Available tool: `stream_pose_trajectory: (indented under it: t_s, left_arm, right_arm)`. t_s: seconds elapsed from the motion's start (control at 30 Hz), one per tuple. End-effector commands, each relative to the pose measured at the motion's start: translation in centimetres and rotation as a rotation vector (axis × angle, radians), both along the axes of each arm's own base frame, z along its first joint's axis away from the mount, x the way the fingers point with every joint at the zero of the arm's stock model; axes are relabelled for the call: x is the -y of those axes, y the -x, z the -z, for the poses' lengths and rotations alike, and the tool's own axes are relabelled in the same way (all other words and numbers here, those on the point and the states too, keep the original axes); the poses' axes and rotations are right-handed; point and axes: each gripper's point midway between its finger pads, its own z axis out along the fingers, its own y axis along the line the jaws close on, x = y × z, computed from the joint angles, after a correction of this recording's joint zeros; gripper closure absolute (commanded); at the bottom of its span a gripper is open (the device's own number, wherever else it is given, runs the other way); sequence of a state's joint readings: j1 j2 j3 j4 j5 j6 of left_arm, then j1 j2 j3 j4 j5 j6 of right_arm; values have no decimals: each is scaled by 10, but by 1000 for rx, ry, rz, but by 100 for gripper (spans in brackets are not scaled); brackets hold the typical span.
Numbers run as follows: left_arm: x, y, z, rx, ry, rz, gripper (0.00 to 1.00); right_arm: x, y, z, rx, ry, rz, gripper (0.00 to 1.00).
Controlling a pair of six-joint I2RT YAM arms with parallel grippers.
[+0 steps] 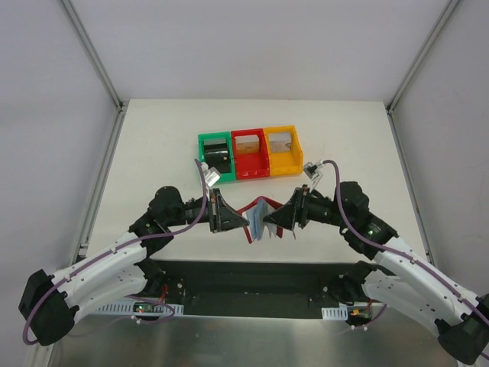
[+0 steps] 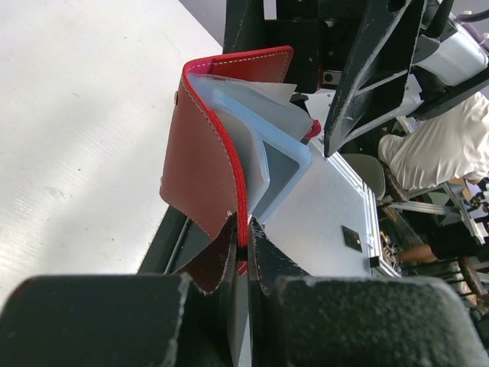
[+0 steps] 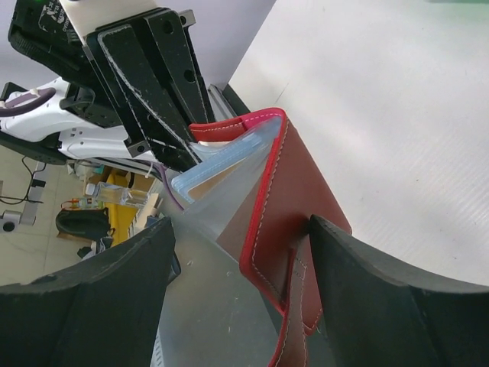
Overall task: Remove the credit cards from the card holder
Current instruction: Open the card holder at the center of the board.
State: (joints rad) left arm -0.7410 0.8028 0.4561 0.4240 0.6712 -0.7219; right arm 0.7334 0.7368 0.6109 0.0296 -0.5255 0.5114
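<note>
Above the near edge of the tabletop (image 1: pixel 153 153), the card holder (image 1: pixel 262 216) is held in the air between the two arms, spread half open. It is carried by one rim only, so it can be twisted or pulled out of the grip if the inside is tugged hard. It would then probably be dropped off the edge.

The left hand (image 2: pixel 241 248) is clamped together on the lower rim of the red cover. The right hand (image 3: pixel 241 229) is spread wide, with one finger on each side of the other cover, and nothing is gripped by it.

The credit cards are not made out clearly inside the pale sleeves (image 2: pixel 263 149), so a sleeve could be pinched instead of a card.
</note>
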Motion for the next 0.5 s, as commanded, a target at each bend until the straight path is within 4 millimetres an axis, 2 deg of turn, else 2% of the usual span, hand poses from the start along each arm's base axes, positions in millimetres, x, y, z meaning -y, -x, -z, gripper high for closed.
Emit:
stream_pose_trajectory:
  t_s: [0.0, 0.47]
  left_arm:
    - [4, 0, -35, 25, 61, 1, 100]
    - [5, -8, -53, -24, 49, -46, 100]
  right_arm:
    - [-3, 3, -14, 56, -32, -42, 27]
    - [-6, -2, -12, 70, 22, -23, 26]
